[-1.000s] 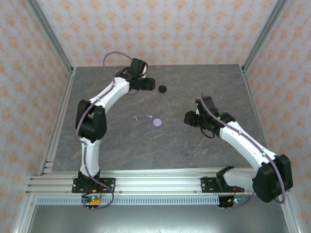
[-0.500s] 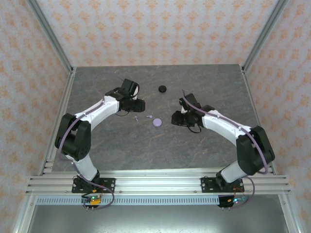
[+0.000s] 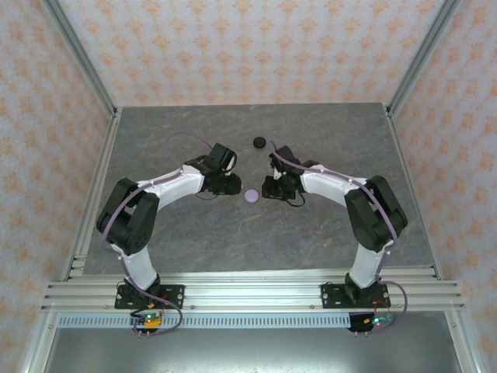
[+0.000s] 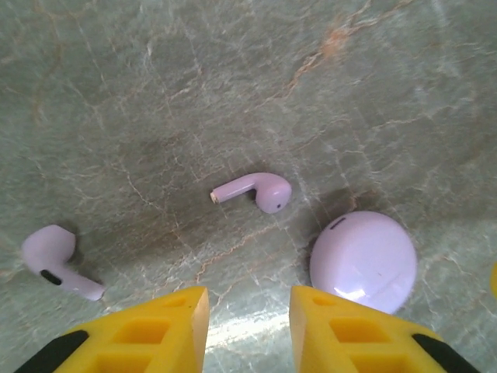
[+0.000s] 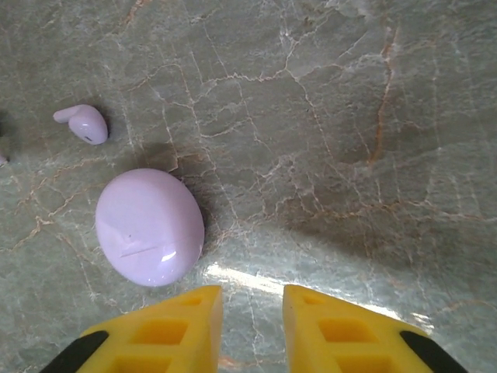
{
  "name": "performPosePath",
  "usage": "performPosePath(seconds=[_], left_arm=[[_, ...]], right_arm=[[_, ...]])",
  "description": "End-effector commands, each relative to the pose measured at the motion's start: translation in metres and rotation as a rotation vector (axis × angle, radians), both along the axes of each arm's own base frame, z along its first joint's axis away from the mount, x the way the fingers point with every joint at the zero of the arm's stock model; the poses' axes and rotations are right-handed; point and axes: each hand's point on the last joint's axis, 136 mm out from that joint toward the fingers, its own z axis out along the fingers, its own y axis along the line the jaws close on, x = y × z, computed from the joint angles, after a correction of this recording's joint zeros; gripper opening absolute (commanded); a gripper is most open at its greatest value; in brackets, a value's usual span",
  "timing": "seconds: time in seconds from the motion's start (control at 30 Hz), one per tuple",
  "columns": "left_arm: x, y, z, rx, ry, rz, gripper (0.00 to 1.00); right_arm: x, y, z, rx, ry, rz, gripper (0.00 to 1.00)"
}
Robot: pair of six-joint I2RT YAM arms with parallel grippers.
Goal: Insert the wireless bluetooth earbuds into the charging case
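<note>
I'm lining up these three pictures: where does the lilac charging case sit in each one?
Top external: the lilac case sits mid-table, between the left gripper and right gripper.
Left wrist: lower right of the picture.
Right wrist: left of centre.
Shared landmark, both wrist views: a lilac earbud lying just up-left of the case.

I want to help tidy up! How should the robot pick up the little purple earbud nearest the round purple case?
Probably from straight above, pinching the earbud across its thin stem, beside the rounded head. It lies flat with the stem pointing away from the case, so both sides of the stem are free, while the head sits close to the case.
</note>
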Motion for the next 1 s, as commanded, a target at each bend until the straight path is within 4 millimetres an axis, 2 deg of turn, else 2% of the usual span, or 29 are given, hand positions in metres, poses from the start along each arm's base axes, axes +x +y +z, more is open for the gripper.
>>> performPosePath(seconds=[0.0,0.27,0.57,0.67,0.7,0.97], left_arm=[[0.001,-0.009,-0.009,-0.012,0.008,0.010,0.32],[-0.002,-0.020,-0.021,-0.025,0.040,-0.003,0.30],[-0.005,-0.019,-0.032,-0.001,0.062,-0.006,0.30],[-0.003,-0.022,-0.030,-0.008,0.058,-0.012,0.31],[-0.006,-0.022,-0.042,0.001,0.085,-0.014,0.30],[-0.016,-0.037,-0.043,-0.021,0.100,-0.066,0.30]], right_arm=[[0.004,0.007,0.000,0.004,0.009,-0.001,0.26],[0.007,0.011,-0.010,-0.005,0.039,0.003,0.21],[0.011,0.015,-0.016,-0.013,0.056,0.006,0.20],[0.012,0.017,-0.018,-0.014,0.063,0.008,0.21],[0.012,0.016,-0.019,-0.016,0.065,0.005,0.21],[0.013,0.016,-0.024,-0.036,0.077,0.016,0.21]])
